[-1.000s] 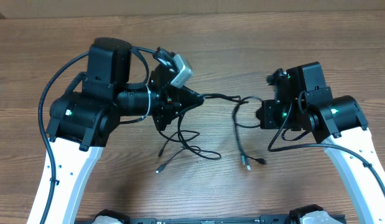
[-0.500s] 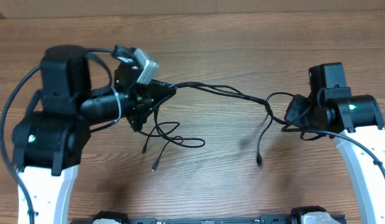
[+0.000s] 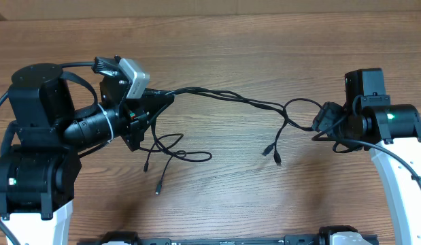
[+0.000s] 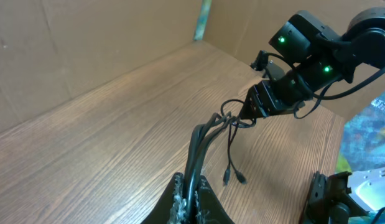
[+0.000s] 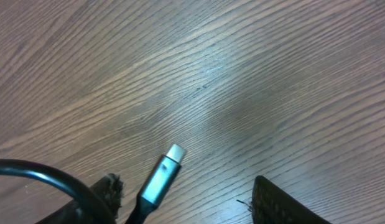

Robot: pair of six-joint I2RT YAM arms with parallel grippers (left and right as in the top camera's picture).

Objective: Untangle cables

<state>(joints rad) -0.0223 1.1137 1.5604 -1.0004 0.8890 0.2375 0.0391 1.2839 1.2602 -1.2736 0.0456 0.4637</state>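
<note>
Several thin black cables (image 3: 224,95) stretch across the wooden table between my two grippers. My left gripper (image 3: 164,96) is shut on the bundle; in the left wrist view the cords (image 4: 198,146) run up from its fingers (image 4: 176,198) to a tangle (image 4: 227,118) by the right gripper (image 4: 259,106). My right gripper (image 3: 322,122) is open. A grey-bodied plug (image 5: 160,177) lies between its spread fingertips (image 5: 106,190), close to the left one. Loose ends with plugs (image 3: 273,155) dangle mid-table, and loops (image 3: 175,146) trail below the left gripper.
A brown cardboard wall (image 4: 86,37) borders the far side of the table. The left arm's thick black hose (image 3: 67,66) arcs over its body. Bare wood (image 5: 242,74) fills most of the right wrist view.
The left arm has pulled leftward with the bundle, drawing the cables out long. The right arm has shifted right and its jaws have gone from shut to open.
</note>
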